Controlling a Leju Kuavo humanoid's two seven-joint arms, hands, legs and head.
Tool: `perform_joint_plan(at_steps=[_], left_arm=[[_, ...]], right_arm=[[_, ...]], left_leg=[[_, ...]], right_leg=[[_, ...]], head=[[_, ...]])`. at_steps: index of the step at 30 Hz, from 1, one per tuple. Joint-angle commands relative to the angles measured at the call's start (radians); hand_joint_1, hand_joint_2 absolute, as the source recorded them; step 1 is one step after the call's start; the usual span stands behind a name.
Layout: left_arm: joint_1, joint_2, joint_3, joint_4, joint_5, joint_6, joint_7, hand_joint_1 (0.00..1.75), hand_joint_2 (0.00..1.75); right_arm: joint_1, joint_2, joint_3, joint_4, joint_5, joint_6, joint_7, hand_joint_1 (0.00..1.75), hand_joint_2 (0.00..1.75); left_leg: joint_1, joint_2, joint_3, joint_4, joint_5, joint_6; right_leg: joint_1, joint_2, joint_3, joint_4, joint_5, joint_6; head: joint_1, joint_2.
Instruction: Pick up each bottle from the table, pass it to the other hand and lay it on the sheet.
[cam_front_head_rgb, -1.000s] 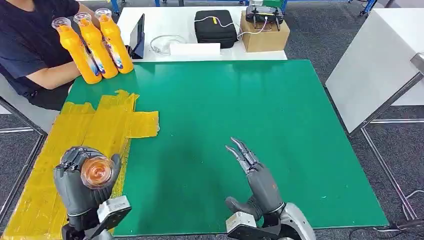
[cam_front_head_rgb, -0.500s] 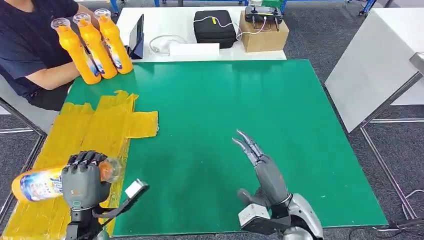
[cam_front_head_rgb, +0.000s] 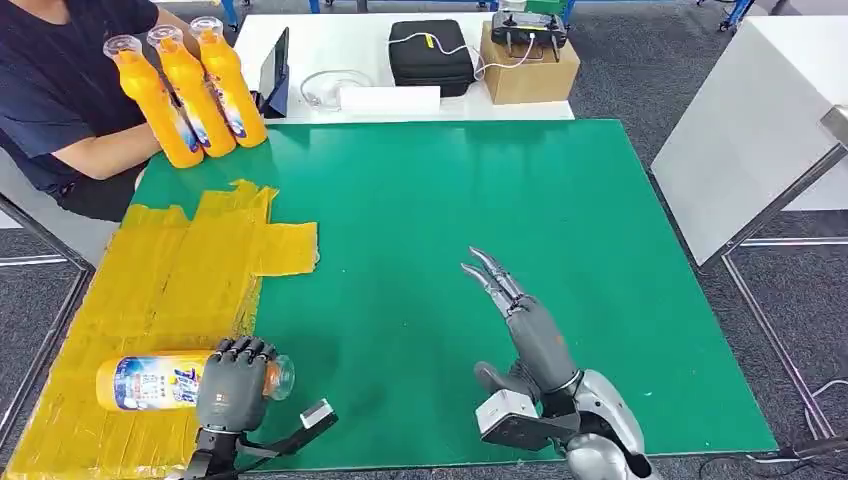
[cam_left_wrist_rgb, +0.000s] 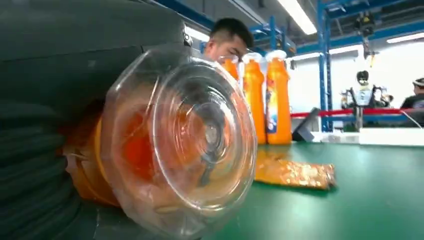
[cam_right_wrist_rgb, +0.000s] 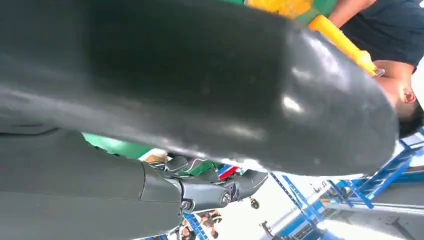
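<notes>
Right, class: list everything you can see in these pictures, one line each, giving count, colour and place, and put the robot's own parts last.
Orange plastic bottle: one, lying on the sheet, held.
Standing orange bottles: three, far left corner, by a person.
Yellow sheet: one, table's left side.
Green table: one, centre.
Black case: one, white table behind.
Cardboard box: one, brown, beside the case.
Left hand: grey, grips the lying bottle.
Right hand: grey, holds nothing, fingers straight, over the green table.

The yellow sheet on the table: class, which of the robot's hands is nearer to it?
Left. The left hand grips a bottle lying across the yellow sheet; the right hand hovers open over bare green table, well off the sheet.
</notes>
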Motion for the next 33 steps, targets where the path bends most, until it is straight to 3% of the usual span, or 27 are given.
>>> perform_joint_plan(at_steps=[1,2,3,4,5,16,21,22,23,27,33], left_arm=[[-0.064,-0.002,0.014,0.24,0.021,-0.002,-0.09,1.75,1.75],[-0.067,-0.006,0.02,0.251,0.025,-0.002,-0.098,1.75,1.75],[-0.074,-0.015,0.031,0.279,0.06,-0.002,-0.141,0.21,1.75],[-0.076,-0.015,0.035,0.281,0.059,-0.002,-0.15,0.0,0.0],[-0.087,-0.02,0.041,0.316,0.008,-0.002,-0.115,0.0,0.0],[-0.094,-0.062,0.094,0.319,0.15,-0.002,-0.271,0.0,0.0],[-0.108,-0.093,0.127,0.317,0.353,-0.033,-0.432,0.0,0.0],[-0.097,-0.111,0.149,0.26,0.478,-0.094,-0.509,0.0,0.0],[-0.101,-0.112,0.148,0.251,0.478,-0.105,-0.506,0.0,0.0],[-0.045,-0.166,0.223,-0.01,0.899,-0.452,-0.686,0.0,0.0],[-0.014,-0.159,0.223,-0.118,0.955,-0.558,-0.688,0.0,0.0]], right_arm=[[-0.054,0.001,0.03,0.091,-0.006,0.008,0.002,0.0,0.0],[-0.056,0.002,0.03,0.093,-0.006,0.008,0.002,0.0,0.0],[-0.06,0.003,0.031,0.097,-0.005,0.01,0.001,0.0,0.0],[-0.06,0.004,0.031,0.098,-0.004,0.01,0.001,0.0,0.0],[-0.063,0.01,0.03,0.102,-0.003,0.01,0.0,0.0,0.0],[-0.059,0.019,0.03,0.108,0.009,0.012,0.0,0.0,0.0],[-0.046,0.031,0.025,0.109,0.031,0.015,0.003,0.0,0.0],[-0.034,0.035,0.022,0.104,0.042,0.015,0.006,0.0,0.0],[-0.029,0.035,0.023,0.104,0.043,0.015,0.006,0.0,0.0],[0.007,0.069,0.017,0.121,0.062,0.019,-0.002,0.0,0.0],[0.017,0.092,0.016,0.142,0.07,0.024,-0.011,0.0,0.0]], left_leg=[[0.0,0.002,0.004,-0.002,0.0,0.0],[0.0,0.001,0.003,-0.001,0.0,0.0],[0.0,0.002,0.005,-0.002,0.0,0.0],[0.0,0.001,0.003,-0.001,0.0,0.0],[0.0,0.002,0.005,-0.002,0.0,0.0],[0.0,0.001,0.007,-0.001,0.0,0.0],[0.0,0.0,0.007,-0.002,0.0,0.0],[0.0,0.0,0.007,-0.001,0.0,0.0],[0.0,-0.001,0.006,-0.001,0.0,0.0],[0.001,-0.002,0.005,0.0,0.0,0.0],[0.001,0.002,0.006,0.0,0.0,0.0]], right_leg=[[0.0,0.002,0.003,-0.002,0.001,-0.002],[0.0,0.001,0.002,-0.001,0.0,-0.001],[0.0,0.001,0.004,-0.002,0.001,-0.002],[0.0,0.001,0.002,-0.001,0.001,-0.001],[0.0,0.002,0.004,-0.002,0.001,-0.002],[0.0,0.001,0.007,-0.001,0.001,-0.001],[0.0,0.0,0.008,-0.001,0.0,-0.002],[0.0,0.0,0.007,-0.001,0.0,-0.002],[0.0,-0.001,0.007,-0.001,0.0,-0.001],[0.001,-0.002,0.005,0.0,0.0,-0.001],[0.001,0.001,0.006,0.0,0.0,-0.001]], head=[[0.0,0.0],[0.0,0.0],[0.0,0.0],[0.0,0.0],[0.0,0.0],[0.0,0.0],[0.0,0.0],[0.0,0.0],[0.0,0.0],[0.0,0.0],[0.0,0.0]])
